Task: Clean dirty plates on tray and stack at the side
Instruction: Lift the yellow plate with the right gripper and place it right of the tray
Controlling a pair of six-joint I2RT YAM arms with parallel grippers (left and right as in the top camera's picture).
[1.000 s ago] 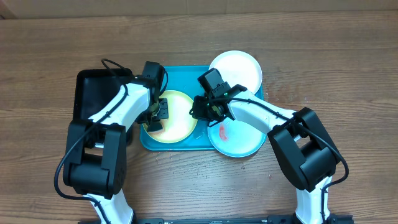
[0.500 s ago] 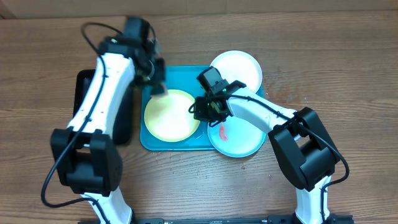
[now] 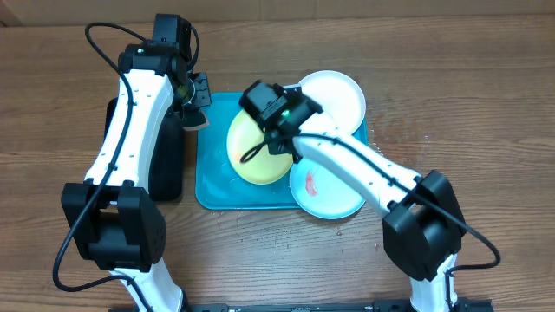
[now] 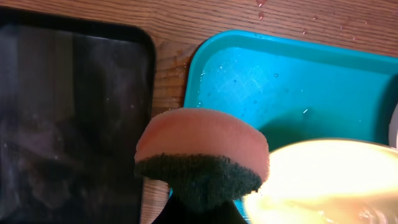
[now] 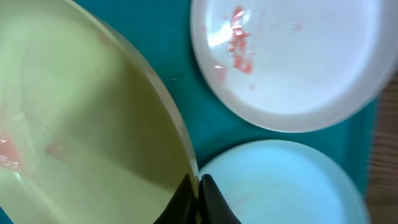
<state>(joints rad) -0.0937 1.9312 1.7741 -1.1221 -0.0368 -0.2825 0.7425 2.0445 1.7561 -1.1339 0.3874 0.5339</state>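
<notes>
The yellow-green plate tilts up off the teal tray, its rim pinched between the right gripper's jaws. Along the tray's right side lie a red-smeared plate and another pale plate, each partly over the rim. Above the tray's far left corner, the left gripper's jaws clamp an orange sponge with a dark scouring face, beside a black tray on the wooden bench.
</notes>
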